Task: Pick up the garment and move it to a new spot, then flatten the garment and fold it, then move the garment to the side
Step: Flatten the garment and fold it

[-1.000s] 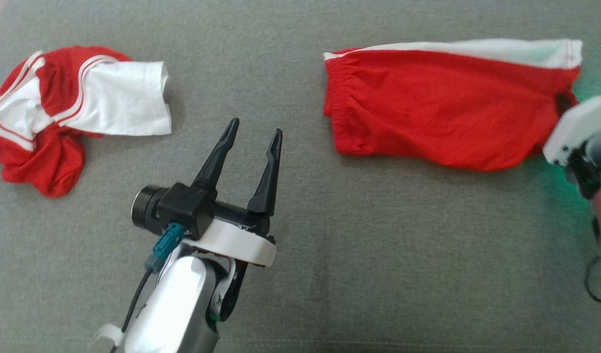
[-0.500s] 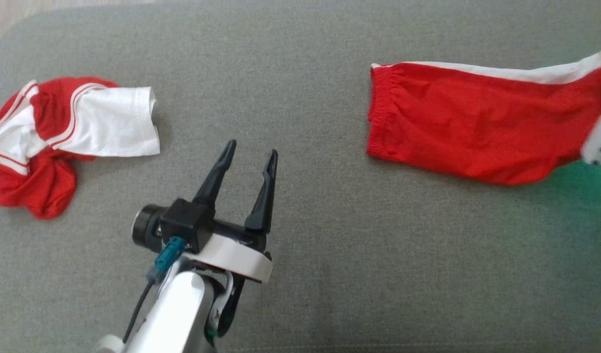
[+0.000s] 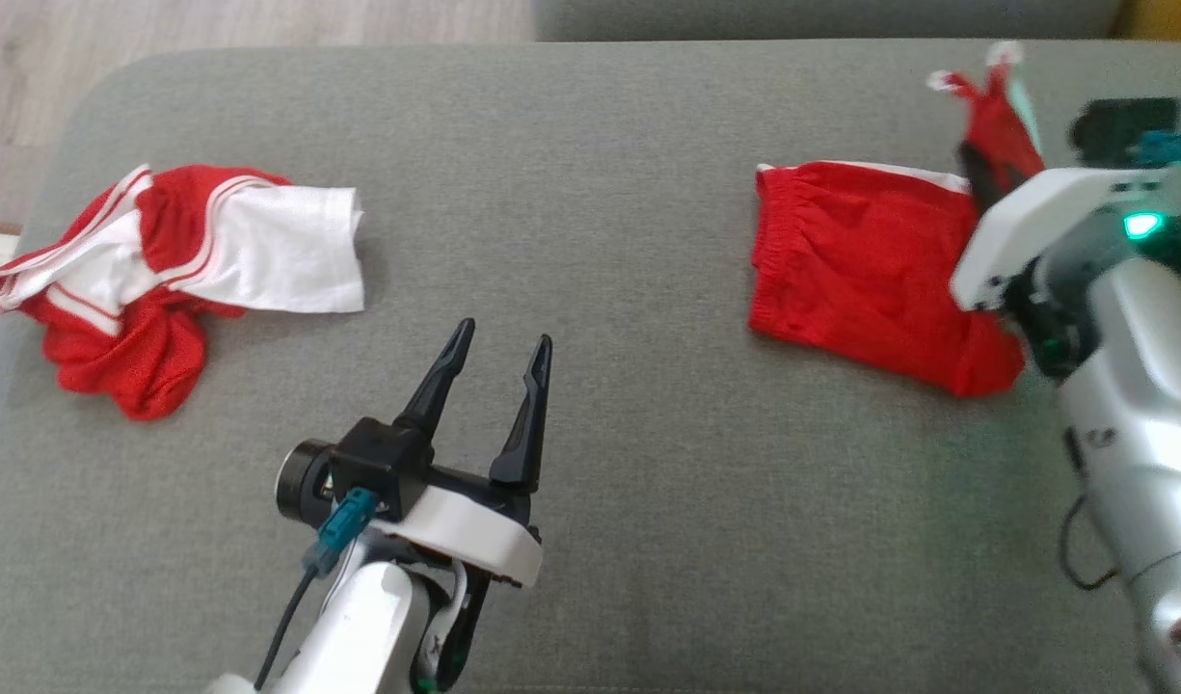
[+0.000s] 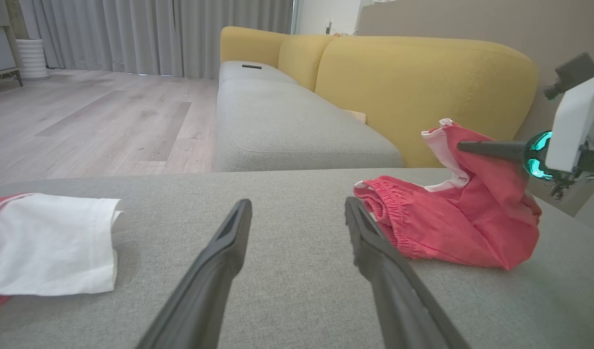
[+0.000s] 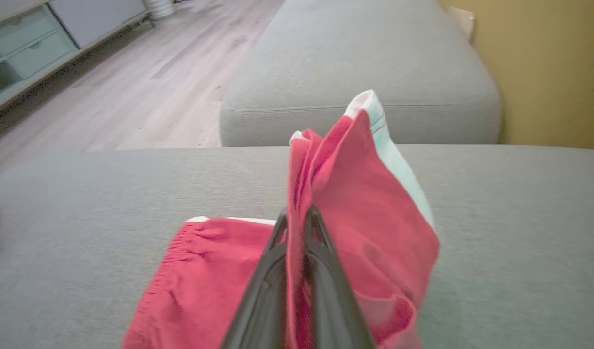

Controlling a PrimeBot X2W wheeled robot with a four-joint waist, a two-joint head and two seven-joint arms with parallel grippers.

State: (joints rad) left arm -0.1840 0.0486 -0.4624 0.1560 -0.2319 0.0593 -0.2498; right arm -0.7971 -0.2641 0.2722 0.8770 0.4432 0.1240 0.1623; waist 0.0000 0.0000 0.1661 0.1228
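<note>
Right wrist view: right tool (image 5: 297,213) pinched tight on the raised edge of the shorts (image 5: 364,203).
Left tool (image 3: 505,335): spread wide, empty, well left of shorts.

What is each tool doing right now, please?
Left tool: open, empty.
Right tool: closed on the shorts, one end lifted.

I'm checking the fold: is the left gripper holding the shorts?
No, the left gripper stands open over the bare cushion, apart from the shorts, which the right gripper pinches.

Left gripper (image 4: 297,202) spread, red shorts (image 4: 442,232) — corner aloft
</note>
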